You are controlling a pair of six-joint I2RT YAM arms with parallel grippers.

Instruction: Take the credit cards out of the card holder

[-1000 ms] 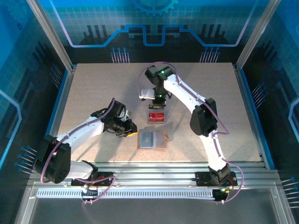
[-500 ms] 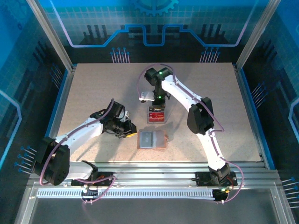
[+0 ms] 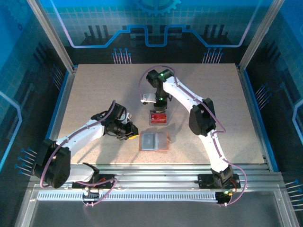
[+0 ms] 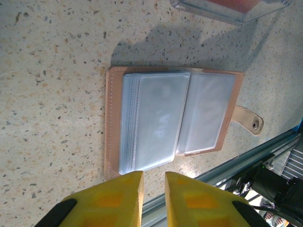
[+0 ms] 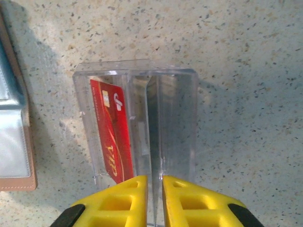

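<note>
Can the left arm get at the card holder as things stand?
Probably yes: the card holder lies open on the table just ahead of the left end effector, with nothing between them; the clear box sits beyond it.

**Desk:** What do the arms look like?

**Photographer:** The left arm [image 3: 83, 132] and right arm [image 3: 182, 92] both have white links and bulky black joints. A mauve cable [image 3: 113, 105] loops along each one.

**Desk:** And the ends?

**Photographer:** The left gripper [image 4: 152, 198] has blocky yellow fingers [image 4: 111, 201] on black mounts. The right gripper [image 5: 155, 201] matches, with square recesses in the yellow. Green lights [image 3: 161, 74] glow on the right arm. The bases [image 3: 100, 181] are black.
</note>
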